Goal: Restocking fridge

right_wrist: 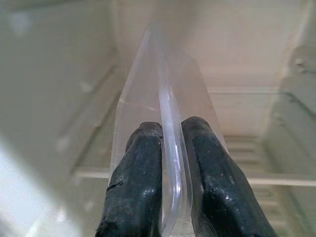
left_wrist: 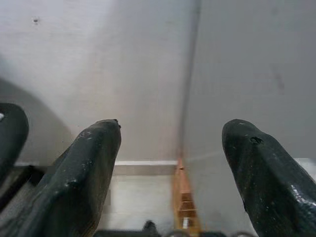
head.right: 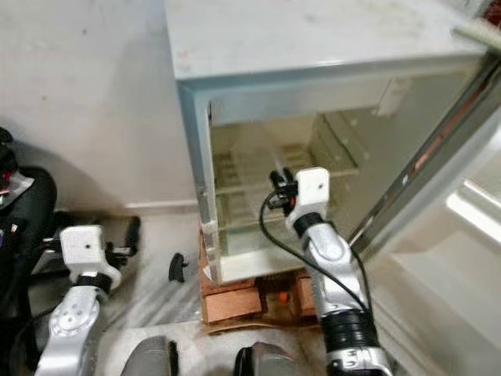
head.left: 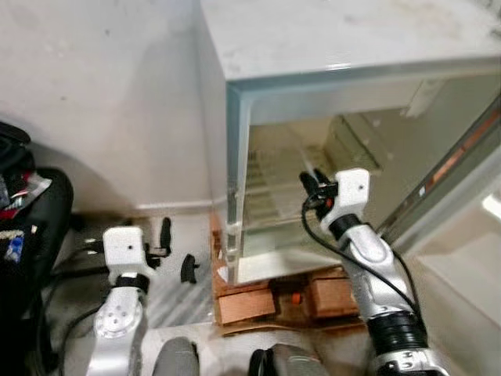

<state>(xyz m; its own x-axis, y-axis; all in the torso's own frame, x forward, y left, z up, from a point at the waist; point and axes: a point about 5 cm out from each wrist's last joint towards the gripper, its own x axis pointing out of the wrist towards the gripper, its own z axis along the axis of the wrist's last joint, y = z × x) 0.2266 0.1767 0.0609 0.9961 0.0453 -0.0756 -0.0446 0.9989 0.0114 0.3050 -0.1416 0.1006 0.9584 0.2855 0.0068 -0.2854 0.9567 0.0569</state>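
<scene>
A small white fridge (head.left: 329,47) stands open in front of me, its door (head.left: 458,168) swung out to the right. My right gripper (head.left: 311,186) reaches into the fridge at shelf height. In the right wrist view its fingers (right_wrist: 140,182) are shut on the thin edge of a clear plastic shelf piece (right_wrist: 165,108), which runs on deeper into the fridge. My left gripper (head.left: 177,251) hangs low to the left of the fridge, above the floor. It is open with nothing between its fingers (left_wrist: 89,173).
The fridge rests on wooden blocks (head.left: 258,298). A black chair (head.left: 27,227) and cables are at the far left against the white wall (head.left: 102,94). Two dark rounded shapes (head.left: 176,356) show at the bottom edge. Pale floor lies between chair and fridge.
</scene>
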